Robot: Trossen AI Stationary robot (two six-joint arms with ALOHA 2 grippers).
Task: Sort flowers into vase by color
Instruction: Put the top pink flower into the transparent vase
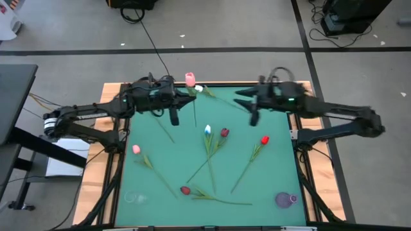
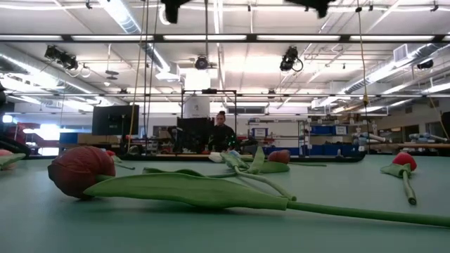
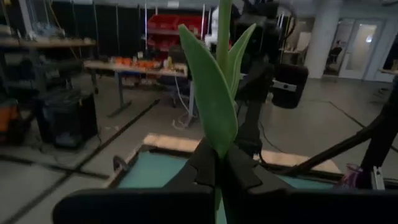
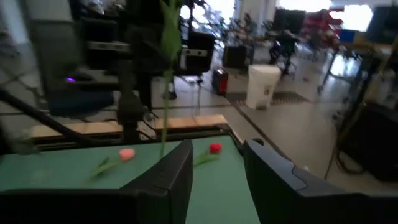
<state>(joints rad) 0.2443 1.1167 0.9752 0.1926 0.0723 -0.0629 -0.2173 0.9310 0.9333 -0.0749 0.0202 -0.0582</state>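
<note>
My left gripper (image 1: 185,95) hovers over the table's far left and is shut on a pink tulip (image 1: 190,78), which is lifted clear. My right gripper (image 1: 249,104) hovers open over the far right, facing the left one, and holds nothing. A white tulip (image 1: 200,88) lies at the far edge. On the green mat lie a pink tulip (image 1: 136,149), a white one (image 1: 207,130), a dark red one (image 1: 224,133), a red one (image 1: 264,139) and another red one (image 1: 185,190), all flat on their stems and leaves. A purple vase (image 1: 286,199) stands at the near right corner. My left gripper pinches the pink tulip's green stem at the base of its leaf (image 3: 217,149) between both fingers. The fingers come level from the table's left and lie across the stem. The tulip stands roughly upright, with its lower stem (image 4: 164,118) hanging free below the fingers.
A faint clear glass vessel (image 1: 133,197) sits at the near left corner. Wooden rails (image 1: 110,128) frame the mat. In the low view a red tulip (image 2: 81,171) lies close to the camera, and a person (image 2: 222,130) sits far behind the table.
</note>
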